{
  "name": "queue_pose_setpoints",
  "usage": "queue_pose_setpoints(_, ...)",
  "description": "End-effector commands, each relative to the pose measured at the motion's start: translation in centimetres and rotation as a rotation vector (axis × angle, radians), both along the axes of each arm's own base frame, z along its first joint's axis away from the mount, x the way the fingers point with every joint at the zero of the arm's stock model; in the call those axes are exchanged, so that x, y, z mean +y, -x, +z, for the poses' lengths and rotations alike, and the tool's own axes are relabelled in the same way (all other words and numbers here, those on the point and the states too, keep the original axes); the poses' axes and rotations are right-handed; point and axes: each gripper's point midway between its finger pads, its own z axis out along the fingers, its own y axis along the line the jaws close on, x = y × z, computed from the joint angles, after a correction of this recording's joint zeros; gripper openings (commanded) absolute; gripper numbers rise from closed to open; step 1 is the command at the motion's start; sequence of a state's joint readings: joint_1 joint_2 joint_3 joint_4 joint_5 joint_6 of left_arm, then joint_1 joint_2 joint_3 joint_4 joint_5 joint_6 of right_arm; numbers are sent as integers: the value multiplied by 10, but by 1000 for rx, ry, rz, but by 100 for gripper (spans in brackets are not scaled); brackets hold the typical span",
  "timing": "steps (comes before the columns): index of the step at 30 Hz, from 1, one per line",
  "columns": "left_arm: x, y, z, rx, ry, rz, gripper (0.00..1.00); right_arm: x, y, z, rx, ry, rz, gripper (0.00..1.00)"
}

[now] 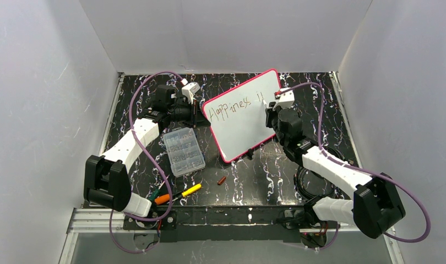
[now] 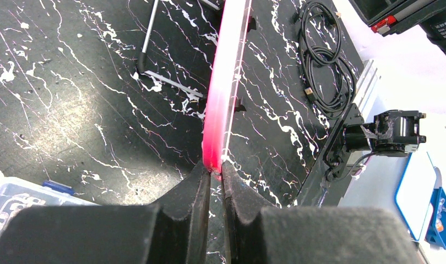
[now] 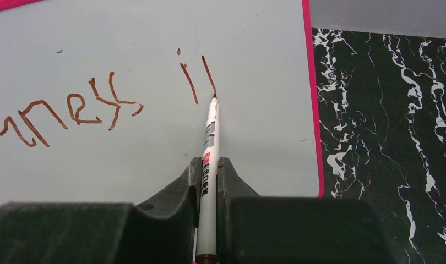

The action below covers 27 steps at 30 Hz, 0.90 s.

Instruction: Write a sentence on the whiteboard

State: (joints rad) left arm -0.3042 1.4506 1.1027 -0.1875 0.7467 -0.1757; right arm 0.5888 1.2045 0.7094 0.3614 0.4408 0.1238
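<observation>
The whiteboard (image 1: 244,118), white with a pink-red rim, lies tilted in the middle of the table. My left gripper (image 2: 216,171) is shut on its rim (image 2: 227,71) at the left edge. The sentence (image 1: 229,108) reads "Happiness" in brownish-red letters, followed by a dotted "i" and one more stroke (image 3: 208,74); only one row shows. My right gripper (image 3: 210,163) is shut on a white marker (image 3: 210,144). The marker's tip touches the board at the bottom of the last stroke, near the board's right rim (image 3: 313,99).
A clear plastic compartment box (image 1: 184,150) lies left of the board. A small red-brown cap (image 1: 222,180), a yellow marker (image 1: 190,190) and orange and green tools (image 1: 161,197) lie near the front edge. A coiled black cable (image 1: 309,181) lies under my right arm.
</observation>
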Motion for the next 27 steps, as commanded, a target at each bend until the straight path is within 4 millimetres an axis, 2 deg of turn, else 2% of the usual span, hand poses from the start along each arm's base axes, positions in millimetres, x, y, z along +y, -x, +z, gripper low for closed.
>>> queue_pose_setpoints(1,-2,10,23,-57,25,-33,0,0,3,9,-20,-30,6,1)
queue_pose_setpoints(14,-2,10,21,-54,23,-33,0,12,-14,45,-118,-77,20,1)
queue_pose_setpoints(27,-2,9,20,-51,22,-33,0,10,-24,51,-143,-51,-13,1)
